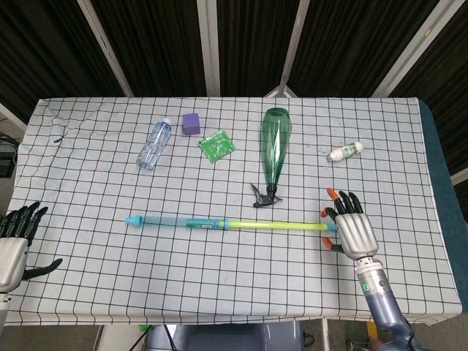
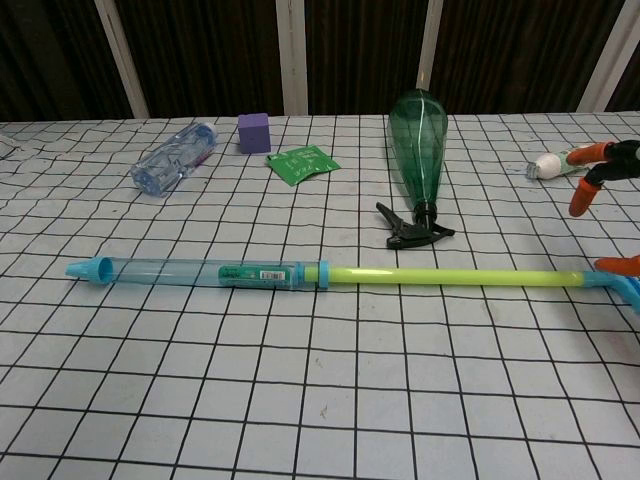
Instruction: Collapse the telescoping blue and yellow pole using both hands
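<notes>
**Head view: securing both ends of the pole before compression**

Head view is showing the pole [image 1: 234,224] lying fully extended across the middle of the checked surface [image 1: 110,278], parallel to the near edge. Its blue tube [image 1: 175,221] is forming the left half and its yellow rod [image 1: 274,226] the right half; the two are meeting at a light-blue collar [image 2: 323,272].

The right hand [image 1: 351,228] is sitting over the blue end cap [image 2: 622,281] at the right tip of the rod, fingers spread and grasping nothing. Whether it is touching the cap cannot be told from either view. The left hand [image 1: 13,245] is resting at the left edge of the surface, released, well apart from the tube's flared mouth [image 2: 88,269].

Recommended procedure, as a judgement from this layout:

1. Close the right hand around the end cap or the rod just beside it, keeping the palm behind the cap so that it is pushing along the pole's axis.
2. Bring the left hand to the blue tube and grip it near the collar, not at the flared mouth, so the tube is not swinging sideways.
3. Drive the rod leftward into the tube in a straight line. Any angle between the two halves is likely to bind the slide.

The spray bottle [image 1: 275,150] is lying just behind the rod, its black trigger [image 1: 262,197] near the yellow section; keep the fingers low and forward to avoid knocking it.
</notes>
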